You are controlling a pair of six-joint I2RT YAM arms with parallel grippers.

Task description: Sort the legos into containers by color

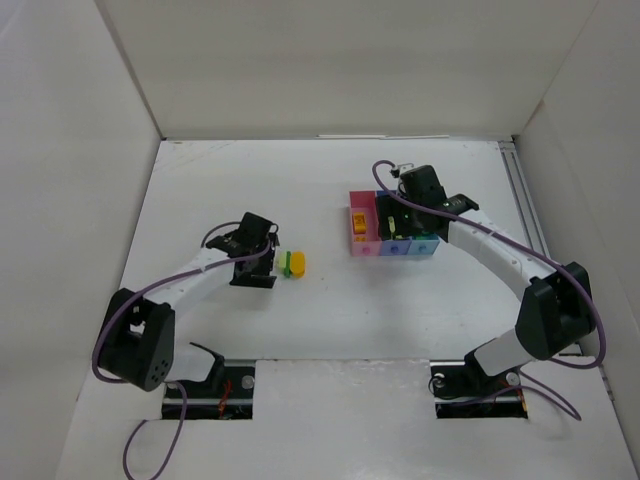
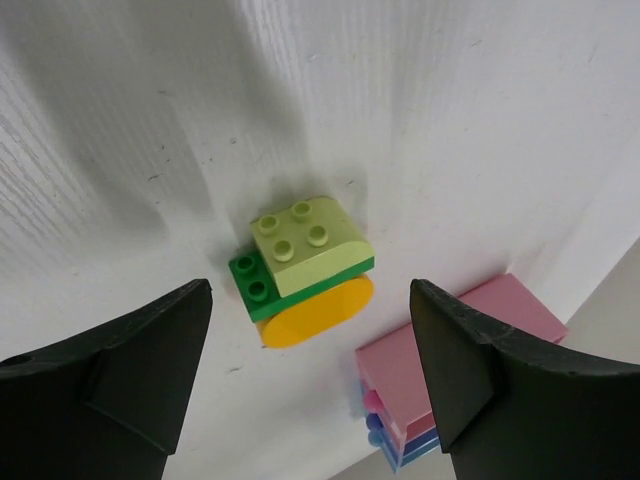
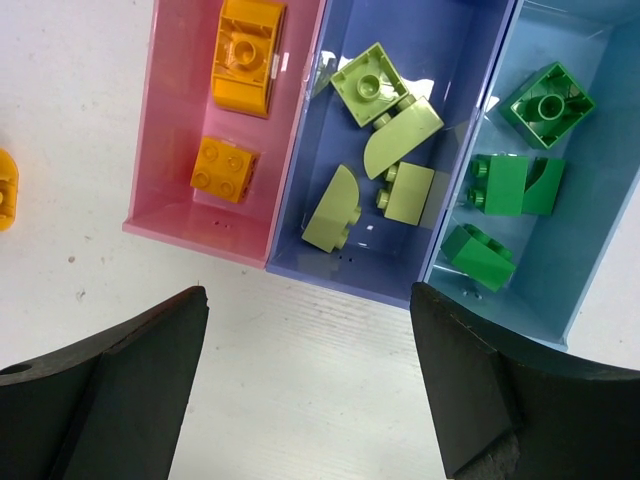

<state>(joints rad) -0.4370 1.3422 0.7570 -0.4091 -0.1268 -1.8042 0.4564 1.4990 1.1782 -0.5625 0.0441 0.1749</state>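
While the white bench (image 1: 330,330) is mostly bare, the three joined bins (image 1: 365,248) sit right of centre, nearer the far edge. Pink bin (image 3: 190,225) holds orange bricks (image 3: 245,50), blue-purple bin (image 3: 455,60) pale green bricks (image 3: 372,85), light blue bin (image 3: 580,200) dark green bricks (image 3: 547,105). Right gripper (image 3: 310,300) hangs over their near rim, fingers spread, nothing held. Left gripper (image 2: 310,295) is spread too and empty, aimed at the one loose stack just left of centre: glossy pale green curved-top brick (image 2: 310,240) on dark green plate (image 2: 258,285) on orange oval (image 2: 318,318). Studs lock them, so I'd say it needs splitting before binning. Smooth hard plastic, tiny, so slip risk.
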